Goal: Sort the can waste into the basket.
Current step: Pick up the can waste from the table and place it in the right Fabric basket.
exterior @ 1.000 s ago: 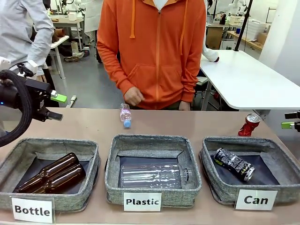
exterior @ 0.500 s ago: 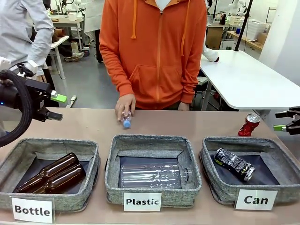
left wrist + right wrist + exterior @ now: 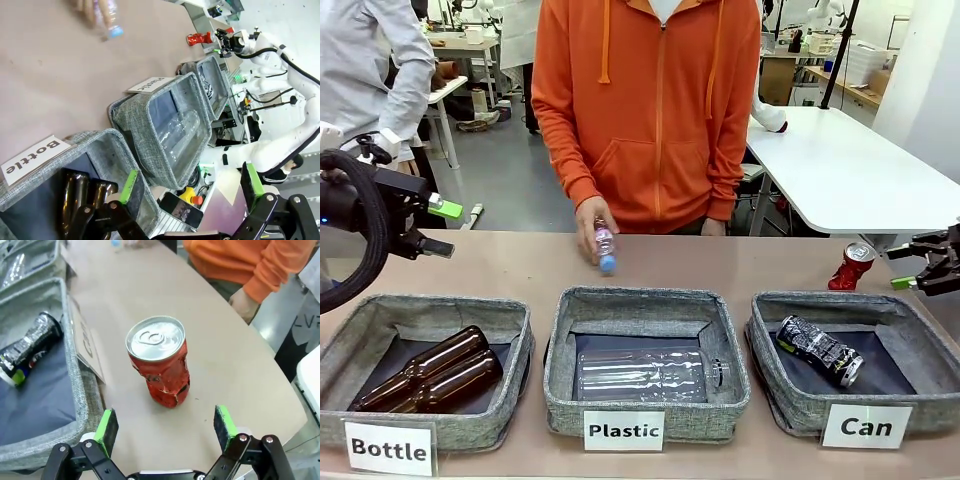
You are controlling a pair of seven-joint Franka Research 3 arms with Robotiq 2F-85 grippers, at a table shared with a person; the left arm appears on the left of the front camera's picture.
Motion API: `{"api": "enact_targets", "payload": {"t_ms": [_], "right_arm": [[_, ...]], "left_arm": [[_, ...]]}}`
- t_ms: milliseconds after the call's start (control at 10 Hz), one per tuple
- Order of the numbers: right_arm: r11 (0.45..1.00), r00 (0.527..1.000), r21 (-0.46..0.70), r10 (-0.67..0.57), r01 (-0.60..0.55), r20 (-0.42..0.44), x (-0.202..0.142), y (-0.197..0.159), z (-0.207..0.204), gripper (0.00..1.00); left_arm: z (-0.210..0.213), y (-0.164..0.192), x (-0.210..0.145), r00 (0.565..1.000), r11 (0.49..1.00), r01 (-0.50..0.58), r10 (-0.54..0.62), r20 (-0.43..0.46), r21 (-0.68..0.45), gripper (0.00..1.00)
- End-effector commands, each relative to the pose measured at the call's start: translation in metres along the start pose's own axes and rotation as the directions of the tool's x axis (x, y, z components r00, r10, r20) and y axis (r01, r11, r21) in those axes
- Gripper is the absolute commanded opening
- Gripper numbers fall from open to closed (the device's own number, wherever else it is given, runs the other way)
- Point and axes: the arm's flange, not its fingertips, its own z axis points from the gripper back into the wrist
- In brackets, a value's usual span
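We look first at the red can (image 3: 161, 361), which stands upright on the worktop (image 3: 740, 265) just behind the far right corner of the Can basket (image 3: 790, 400). It is crushed and dented in the middle, with the silver top still round, so we judge it very light, thin and easy to tip or to slip on its shiny skin. The best hold, we think, is across the dented waist, where the sides are flatter.

Our right gripper (image 3: 165, 427) is spread wide and empty, with the can between its green pads (image 3: 106, 426) but farther on, not yet touched. The other can (image 3: 818, 350) (dark with silver) already lies inside the Can basket, on its side.

The Plastic basket (image 3: 645, 410) holds one clear bottle (image 3: 645, 375), and the Bottle basket (image 3: 470, 425) holds two brown bottles (image 3: 435, 370). Our left gripper (image 3: 189, 188) hangs released over the Bottle basket. At the far edge a person's hand (image 3: 588, 222) holds a small plastic bottle (image 3: 605, 245).
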Motion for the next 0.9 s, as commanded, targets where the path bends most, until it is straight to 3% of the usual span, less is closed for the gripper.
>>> {"api": "enact_targets", "payload": {"t_ms": [0,800], "right_arm": [[0.999,0.999,-0.002,0.037,-0.037,0.0,-0.003,-0.015,-0.012,1.0],[0.998,0.999,0.064,-0.01,0.008,0.044,-0.005,-0.033,-0.068,1.0]], "left_arm": [[0.0,0.0,-0.002,1.0,1.0,0.017,-0.017,-0.004,0.0,1.0],[0.0,0.0,-0.002,1.0,1.0,0.017,-0.017,-0.004,0.0,1.0]]}}
